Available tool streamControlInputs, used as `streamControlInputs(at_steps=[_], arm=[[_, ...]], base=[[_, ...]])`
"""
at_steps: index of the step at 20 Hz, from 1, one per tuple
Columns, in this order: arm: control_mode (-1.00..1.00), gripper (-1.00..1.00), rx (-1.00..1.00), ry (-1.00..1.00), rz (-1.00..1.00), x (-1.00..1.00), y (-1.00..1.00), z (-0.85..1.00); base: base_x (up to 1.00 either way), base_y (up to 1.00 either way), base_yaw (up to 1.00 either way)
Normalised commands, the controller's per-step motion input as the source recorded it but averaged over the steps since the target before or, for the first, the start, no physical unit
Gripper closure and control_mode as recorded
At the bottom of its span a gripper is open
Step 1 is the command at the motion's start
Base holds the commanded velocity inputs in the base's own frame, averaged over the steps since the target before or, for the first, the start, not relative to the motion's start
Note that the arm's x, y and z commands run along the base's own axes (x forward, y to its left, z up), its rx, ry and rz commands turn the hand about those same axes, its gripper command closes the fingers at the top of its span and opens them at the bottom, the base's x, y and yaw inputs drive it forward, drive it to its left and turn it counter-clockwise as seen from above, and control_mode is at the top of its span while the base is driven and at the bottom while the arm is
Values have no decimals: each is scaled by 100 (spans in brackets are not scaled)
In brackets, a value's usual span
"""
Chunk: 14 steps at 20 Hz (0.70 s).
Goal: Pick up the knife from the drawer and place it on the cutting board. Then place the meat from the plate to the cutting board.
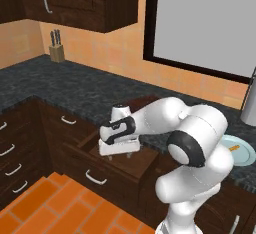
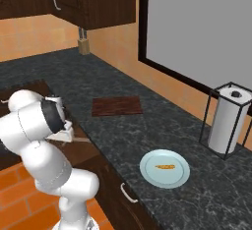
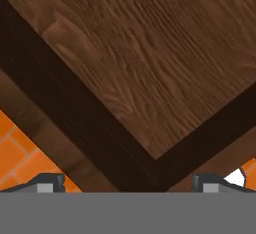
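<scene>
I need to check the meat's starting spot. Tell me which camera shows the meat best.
The right base view: the meat lies unobstructed, as an orange strip, on the plate. In the left base view it is a small orange speck beside the arm.

The drawer [image 3: 150,68] has a bottom of brown wood with plain grain, matt, framed by darker wood walls; its front carries a curved silver metal handle [image 1: 95,178]. The tabletop [image 2: 147,130] is dark speckled stone with a dull sheen. The cutting board [image 2: 117,106] is reddish-brown wood with fine streaks. The plate [image 2: 174,177] looks smooth and glazed, pale blue-white. The paper roll [image 2: 227,121] is white and stands in a thin black wire frame. The floor [image 1: 45,203] is orange tile. The arm [image 1: 195,143] is glossy white plastic with dark joints.
</scene>
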Motion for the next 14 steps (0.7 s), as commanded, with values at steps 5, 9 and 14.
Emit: streamControlInputs(at_steps=[5,9,14], arm=[[-100,-100,10,1,0,-32,33,-67],[-100,-100,9,0,0,-99,60,-26],[-100,-100,5,-1,0,-100,73,-1]], base=[[0,0,0],[0,0,0],[0,0,0]])
